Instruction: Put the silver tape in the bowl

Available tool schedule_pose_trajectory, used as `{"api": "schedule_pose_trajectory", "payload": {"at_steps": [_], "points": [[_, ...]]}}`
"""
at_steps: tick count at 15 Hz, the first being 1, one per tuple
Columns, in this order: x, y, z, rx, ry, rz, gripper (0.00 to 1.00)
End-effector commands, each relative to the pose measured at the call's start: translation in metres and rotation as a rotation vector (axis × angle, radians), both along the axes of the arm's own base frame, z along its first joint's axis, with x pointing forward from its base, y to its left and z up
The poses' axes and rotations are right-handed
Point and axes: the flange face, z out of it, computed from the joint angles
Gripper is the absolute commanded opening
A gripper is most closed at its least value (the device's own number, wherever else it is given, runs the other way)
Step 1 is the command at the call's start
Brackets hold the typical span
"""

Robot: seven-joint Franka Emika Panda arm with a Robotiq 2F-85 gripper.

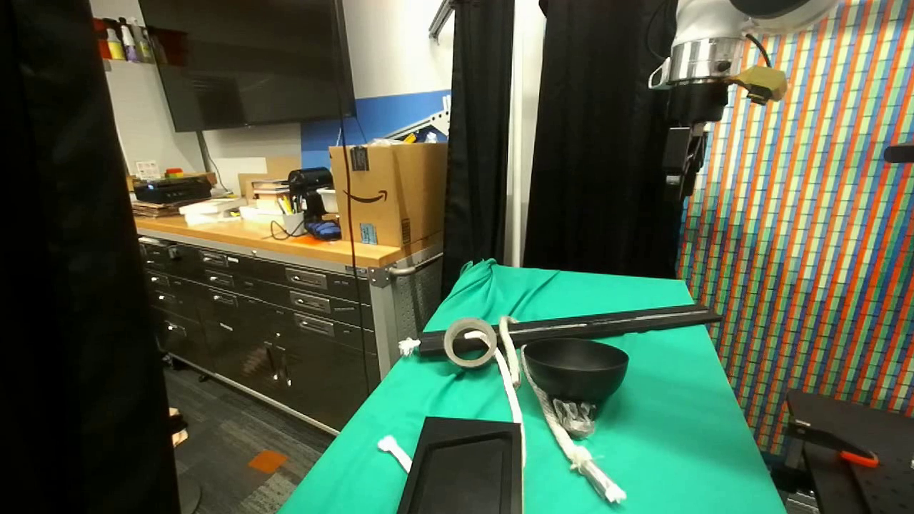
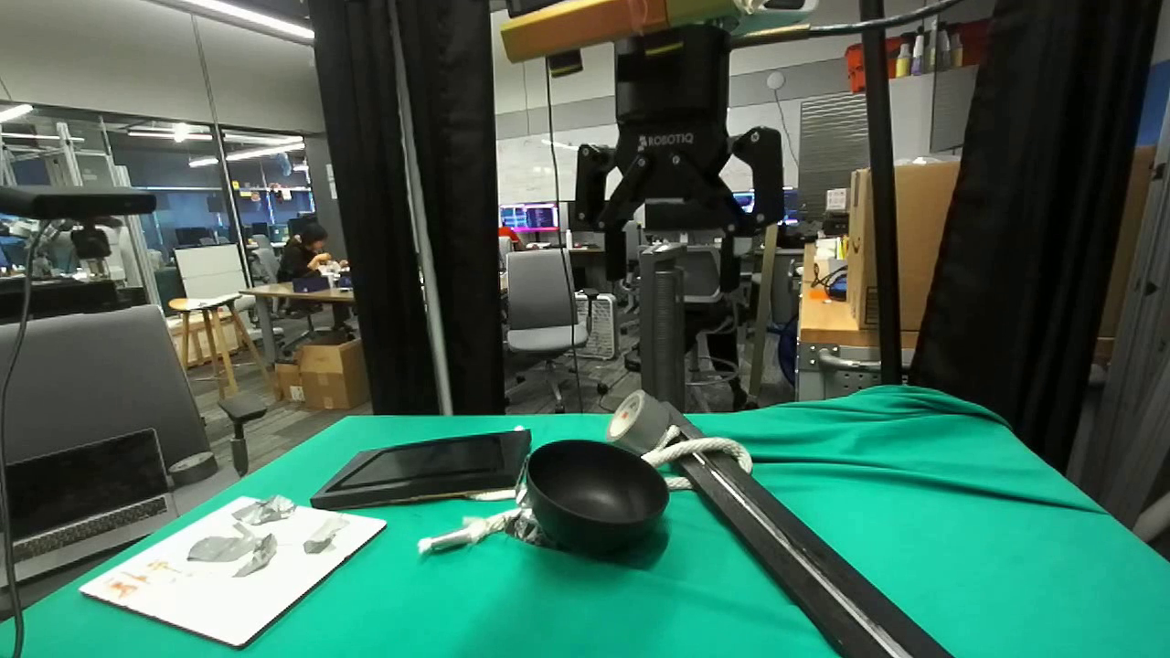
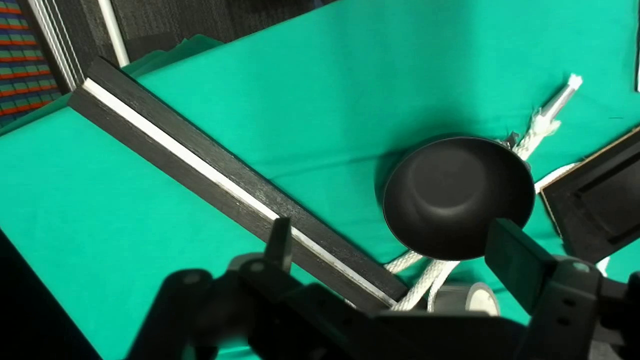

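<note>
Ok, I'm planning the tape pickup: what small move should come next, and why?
Probably centre the gripper over the silver tape before lowering: its open jaws hang high, holding nothing, and in the wrist view the tape shows off the middle of their gap. The tape is outside the black bowl.

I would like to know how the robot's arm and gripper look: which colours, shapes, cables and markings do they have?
The arm is white and rounded, with a shiny silver band near its end. Near the band, a yellowish block juts out, with a dark cable curving by it. The gripper is black, with two jointed fingers and pale "ROBOTIQ" lettering.
</note>
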Motion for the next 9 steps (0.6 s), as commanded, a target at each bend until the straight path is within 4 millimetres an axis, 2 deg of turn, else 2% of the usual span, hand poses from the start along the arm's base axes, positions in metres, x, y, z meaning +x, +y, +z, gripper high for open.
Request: {"api": "schedule_pose_trajectory", "payload": {"at_steps": [1,9], "points": [[0.0001,-0.0002,0.0007,0.000,0.001,0.000,1.00],[0.0000,-0.0004,0.0049,-0.017,-0.005,-0.034,1.00]]}}
